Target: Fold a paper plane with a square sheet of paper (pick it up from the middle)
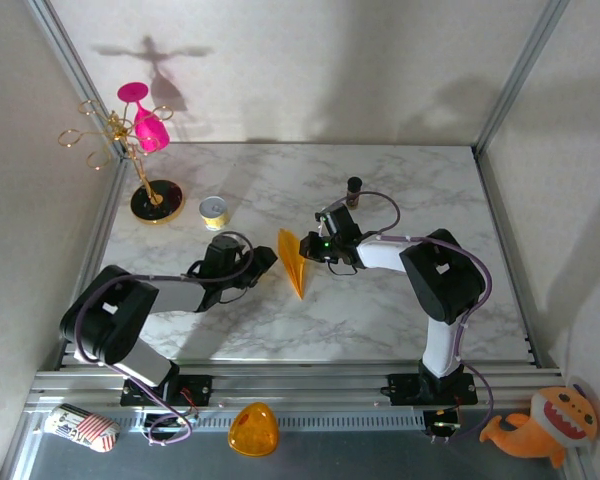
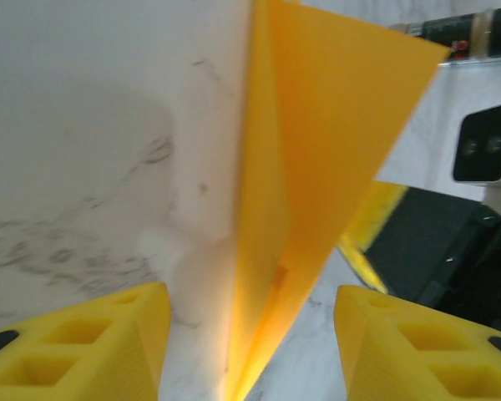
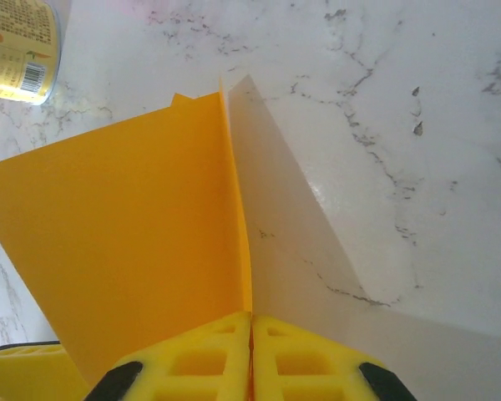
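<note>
Surface: white marble-look table (image 1: 410,200) with grey veining, inside an aluminium-profile frame with plain pale walls. The paper plane (image 1: 293,262) is mid-table, standing on edge with its tip toward the near side (slim orange-yellow wedge). The right gripper (image 1: 310,250) is pinched closed on the fold from the right, its yellow pads (image 3: 200,359) meeting with paper between them. The left gripper (image 1: 267,262) straddles the plane from the left, jaws partly apart; its pads (image 2: 108,351) look clear of the paper, though that's hard to confirm at this angle. Writing: the yellow tin (image 1: 214,211), far-left of the plane, has a barcode and small print, unreadable.
</note>
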Available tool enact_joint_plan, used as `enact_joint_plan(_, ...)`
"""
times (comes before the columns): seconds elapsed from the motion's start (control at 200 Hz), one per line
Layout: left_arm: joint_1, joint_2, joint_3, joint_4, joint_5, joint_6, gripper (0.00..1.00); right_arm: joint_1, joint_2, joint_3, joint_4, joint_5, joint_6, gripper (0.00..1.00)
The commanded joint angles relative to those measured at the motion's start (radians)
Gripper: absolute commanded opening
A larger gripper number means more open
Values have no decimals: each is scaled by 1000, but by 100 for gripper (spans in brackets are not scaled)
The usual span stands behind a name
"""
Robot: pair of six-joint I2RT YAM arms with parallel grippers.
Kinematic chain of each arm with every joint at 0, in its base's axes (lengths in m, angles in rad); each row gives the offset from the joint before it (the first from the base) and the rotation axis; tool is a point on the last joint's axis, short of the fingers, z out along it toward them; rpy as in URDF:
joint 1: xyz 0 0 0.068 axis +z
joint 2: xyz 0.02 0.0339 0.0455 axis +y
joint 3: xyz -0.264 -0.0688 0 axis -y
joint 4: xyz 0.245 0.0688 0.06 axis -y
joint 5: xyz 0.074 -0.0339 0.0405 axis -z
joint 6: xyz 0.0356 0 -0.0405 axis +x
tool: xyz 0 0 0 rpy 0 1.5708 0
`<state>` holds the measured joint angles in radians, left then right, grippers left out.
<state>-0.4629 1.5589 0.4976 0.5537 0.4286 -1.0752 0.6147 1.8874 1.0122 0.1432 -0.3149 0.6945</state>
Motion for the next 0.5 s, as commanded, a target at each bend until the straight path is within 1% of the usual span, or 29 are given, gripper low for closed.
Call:
enact_joint_plan(0.0,-11,26,40,42,22,-2,54,-5,-17,-12,9,0,-12,10)
enact_joint_plan(0.07,-16,47,60,26,24,4,52,-5,-14,-11,7,0,-12,10)
enact_joint_plan(0.165,-17,72,90,-15,16,17,42,-6,-14,-11,6,-1,-13,10)
enact_joint_plan(0.27,-17,99,124,-46,15,44,34,-6,-13,-12,3,-1,-13,10)
enact_joint_plan(0.416,-20,148,178,-94,20,78,29,-5,-8,-11,3,-7,-13,10)
enact_joint_plan(0.496,-20,176,208,-127,16,98,24,-6,-7,-8,1,-8,-13,10)
